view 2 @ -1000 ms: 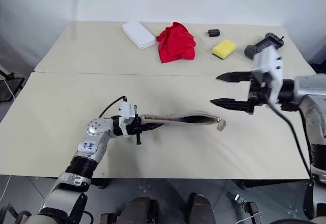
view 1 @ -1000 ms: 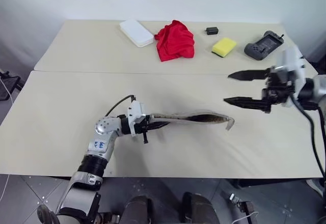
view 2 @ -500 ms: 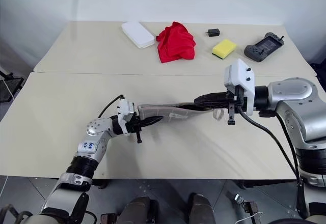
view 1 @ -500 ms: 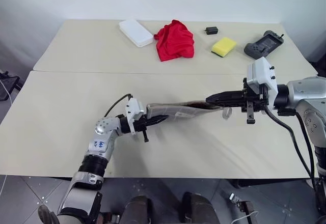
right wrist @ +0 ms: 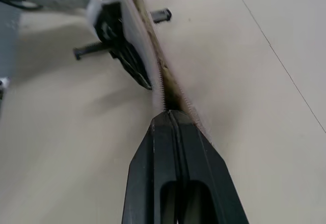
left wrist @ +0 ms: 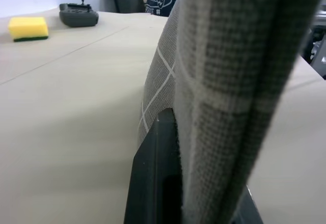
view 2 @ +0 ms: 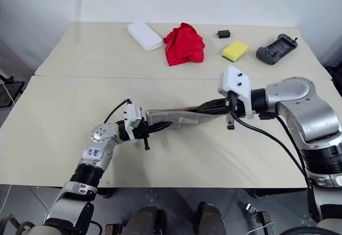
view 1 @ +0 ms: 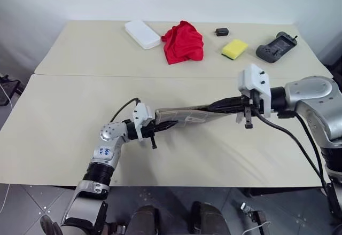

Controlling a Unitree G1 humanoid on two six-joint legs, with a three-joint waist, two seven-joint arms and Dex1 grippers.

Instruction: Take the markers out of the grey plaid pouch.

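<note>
My left gripper (view 1: 160, 128) has its jaws clamped on one end of the grey plaid pouch (view 1: 187, 118), which I hold edge-up just above the near table (view 1: 59, 139). My right gripper (view 1: 220, 106) has its jaws pressed together, their tips at the pouch's open zipper mouth on the other end. I can't see any markers.

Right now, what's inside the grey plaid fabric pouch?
The right gripper's black fingers, shut, reach into the open mouth of the grey plaid fabric pouch. Whatever else it holds is hidden by the fabric; no markers visible.
</note>
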